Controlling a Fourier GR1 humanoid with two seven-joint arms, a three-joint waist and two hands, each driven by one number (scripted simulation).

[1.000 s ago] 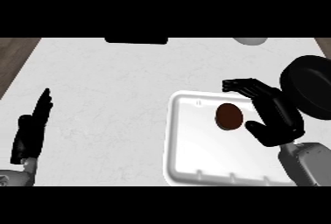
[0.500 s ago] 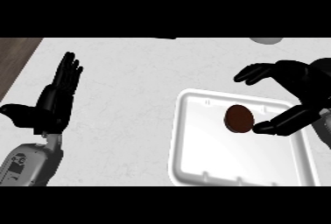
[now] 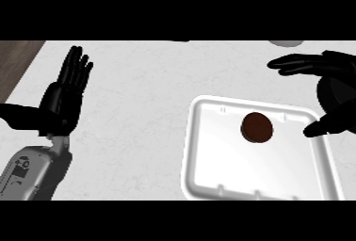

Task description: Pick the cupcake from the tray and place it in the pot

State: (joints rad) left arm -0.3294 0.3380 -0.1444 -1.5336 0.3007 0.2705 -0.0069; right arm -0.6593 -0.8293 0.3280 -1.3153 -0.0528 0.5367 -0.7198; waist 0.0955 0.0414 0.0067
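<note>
**Mia:** On the white tray (image 3: 208, 155), near its top middle, sits the cupcake (image 3: 256, 127). It looks like a brown oval from up here. Nothing is touching it.

**Ben:** Why is the right hand (image 3: 332, 89) so close to it?

**Mia:** I think it is getting ready to grab. Its fingers are spread wide, with some above the tray's far corner and the thumb poking in over the tray's right side. It holds nothing. The cupcake is a little to the left of the gap between them, so the hand is beside it, not around it.

**Ben:** Why spread so wide?

**Mia:** My guess is so the cupcake can fit between the thumb and the fingers before they close.

**Ben:** And the left hand (image 3: 64, 99)?

**Mia:** That one is far off, at the left side of the worktop (image 3: 139, 75). Its fingers are straight and point up. It is just resting and holds nothing. It looks kept out of the way, well apart from the tray.

**Ben:** Where is the pot?

**Mia:** I can't pick it out for sure. Something dark sits behind the right hand at the right edge, but the hand hides most of it, so I can't tell.

**Ben:** So the job has only just started?

**Mia:** I think so. The cupcake is not yet picked up.
</note>
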